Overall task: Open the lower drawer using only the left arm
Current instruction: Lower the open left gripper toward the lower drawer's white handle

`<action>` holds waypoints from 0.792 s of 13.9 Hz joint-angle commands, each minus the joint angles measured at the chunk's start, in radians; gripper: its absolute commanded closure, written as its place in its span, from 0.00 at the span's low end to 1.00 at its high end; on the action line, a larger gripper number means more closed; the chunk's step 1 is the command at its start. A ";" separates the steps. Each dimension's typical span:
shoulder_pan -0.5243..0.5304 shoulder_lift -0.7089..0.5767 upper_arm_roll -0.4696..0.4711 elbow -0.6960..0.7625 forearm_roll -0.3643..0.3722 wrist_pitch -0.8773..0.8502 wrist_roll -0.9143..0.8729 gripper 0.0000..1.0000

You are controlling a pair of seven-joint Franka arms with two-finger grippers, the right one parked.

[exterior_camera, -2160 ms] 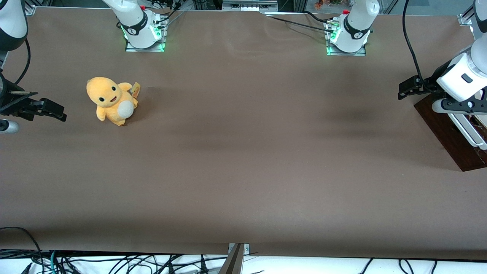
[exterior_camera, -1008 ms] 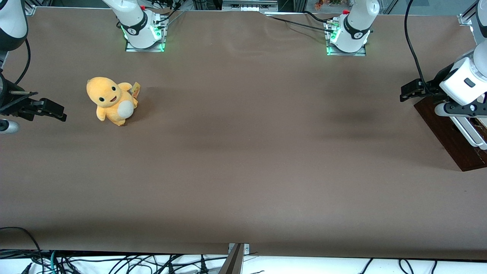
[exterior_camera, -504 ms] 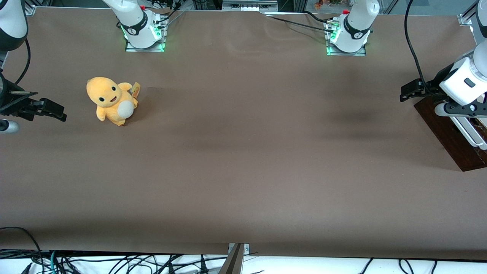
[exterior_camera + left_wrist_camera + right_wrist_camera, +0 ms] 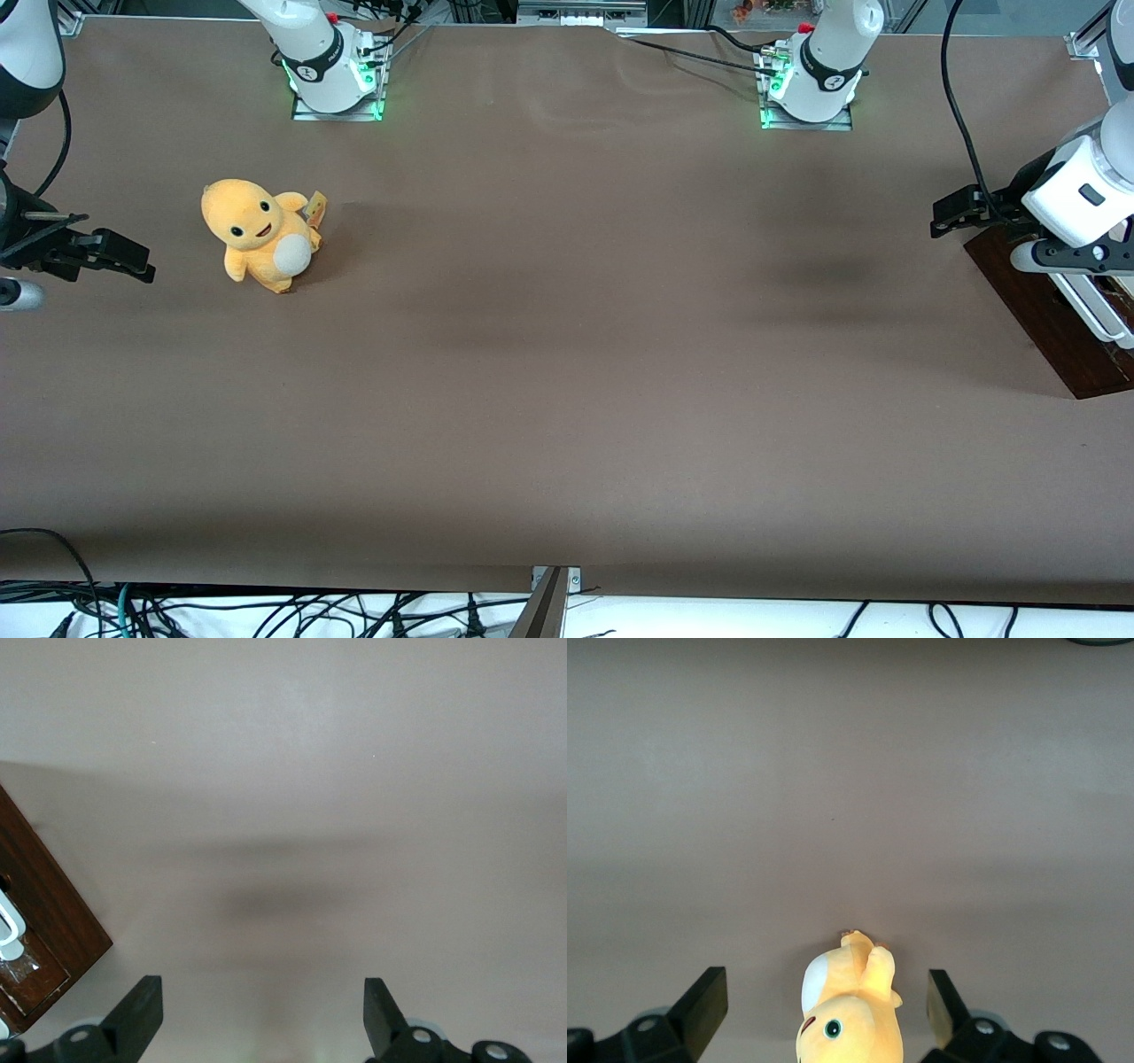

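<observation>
Black two-finger gripper [image 4: 263, 1019], jaws spread wide and empty, hovers beside the dark brown wooden drawer front [image 4: 40, 912], likely lining up on its white bar handle [image 4: 1097, 310].

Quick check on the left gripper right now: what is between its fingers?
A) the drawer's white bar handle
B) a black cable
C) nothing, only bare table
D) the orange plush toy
C: in the left wrist view the gripper is open with its fingers spread wide over bare table, and the lower drawer with its white handle sits off beside them, untouched.
</observation>
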 commanded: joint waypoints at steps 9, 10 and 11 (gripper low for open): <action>-0.071 0.297 -0.002 0.012 0.177 -0.008 -0.397 0.00; -0.064 0.318 -0.002 0.008 0.238 -0.010 -0.395 0.00; -0.059 0.344 -0.001 0.005 0.301 -0.010 -0.395 0.00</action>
